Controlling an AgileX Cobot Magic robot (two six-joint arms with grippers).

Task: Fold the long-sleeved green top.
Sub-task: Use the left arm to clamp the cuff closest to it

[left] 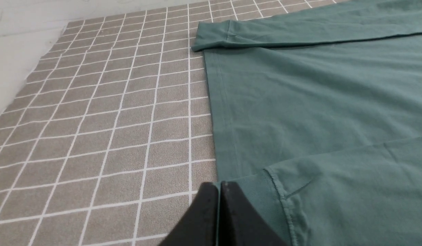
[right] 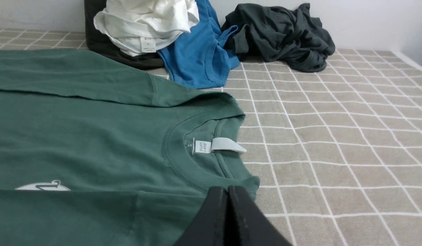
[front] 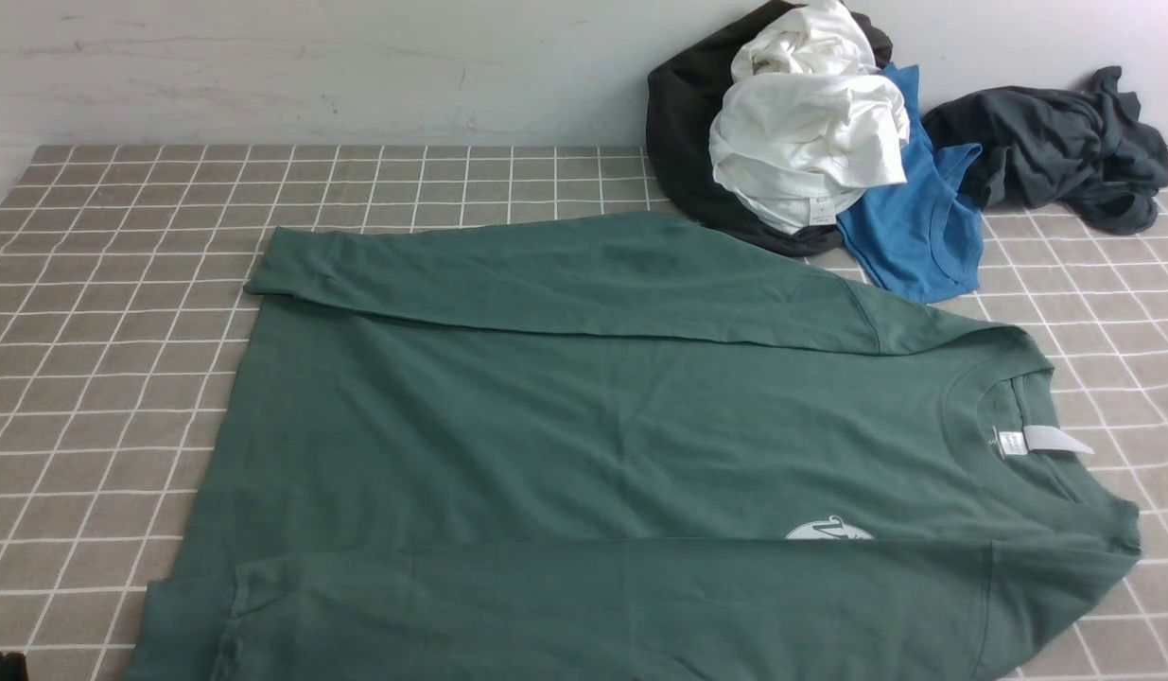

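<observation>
The green long-sleeved top (front: 593, 426) lies flat on the checked cloth, its neck to the right with the white label (front: 1042, 440) showing. The far sleeve (front: 565, 270) and the near sleeve (front: 640, 605) both lie folded across the body, and the near sleeve half covers the white logo (front: 829, 532). Only the tip of my left gripper shows in the front view, at the bottom left corner. In the left wrist view my left gripper (left: 219, 184) is shut and empty, above the near sleeve's cuff (left: 255, 194). In the right wrist view my right gripper (right: 228, 188) is shut and empty, by the near shoulder below the collar (right: 197, 150).
A pile stands at the back right against the wall: a white garment (front: 810, 132) on a black one (front: 683, 123), a blue tank top (front: 915, 227) and a dark grey garment (front: 1056, 142). The grey checked cloth (front: 101, 378) shows bare to the left and right of the top.
</observation>
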